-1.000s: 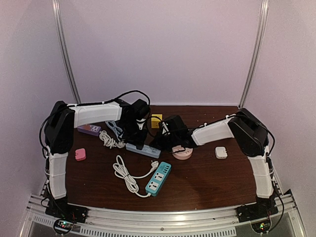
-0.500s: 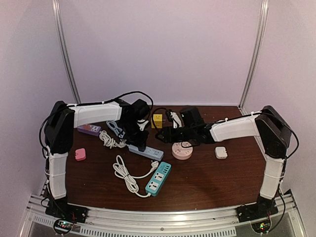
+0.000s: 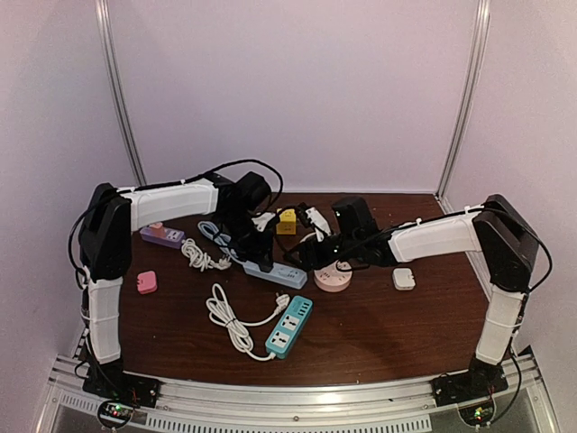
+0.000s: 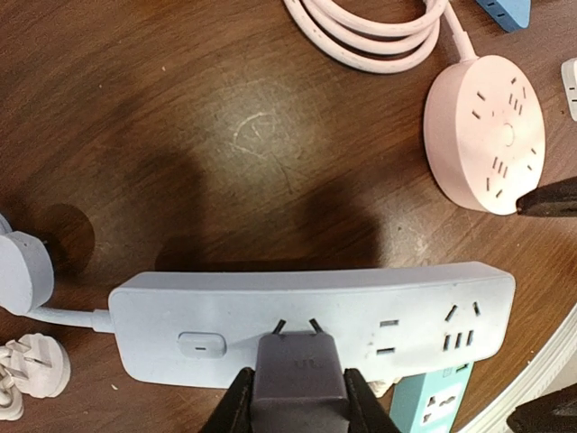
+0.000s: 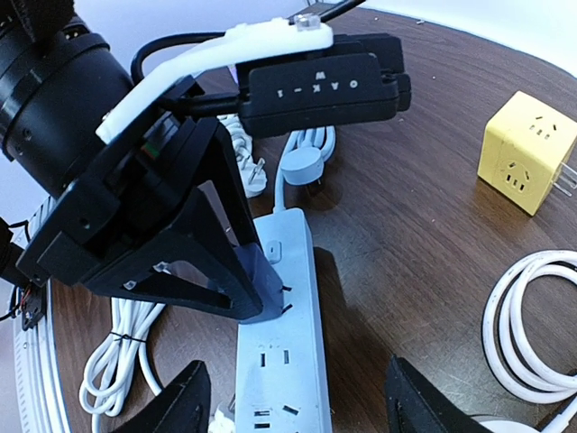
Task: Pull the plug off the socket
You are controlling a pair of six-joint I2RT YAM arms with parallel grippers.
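A dark grey plug (image 4: 299, 365) sits pinched between my left gripper's (image 4: 299, 401) black fingers (image 4: 236, 406), so that gripper is shut on it. Its two prongs show bare over the pale blue power strip (image 4: 406, 298); whether their tips still touch the socket slots I cannot tell. From above, the left gripper (image 3: 255, 255) hangs over the strip's (image 3: 281, 276) left half. My right gripper (image 5: 297, 406) is open, its fingers wide on either side of the strip's (image 5: 279, 370) near end, touching nothing. The plug (image 5: 263, 287) shows there too, under the left gripper.
A pink round socket (image 3: 334, 278) lies just right of the strip, under the right gripper (image 3: 311, 257). A teal strip (image 3: 290, 327) with a white cord (image 3: 230, 316) lies nearer. A yellow cube (image 3: 287, 221), a purple strip (image 3: 162, 236), a pink block (image 3: 146, 282) and a white adapter (image 3: 403, 279) are scattered around.
My right gripper has gone from shut to open, and its arm swung back and to the right. The left gripper kept its hold on the plug and shifted slightly back.
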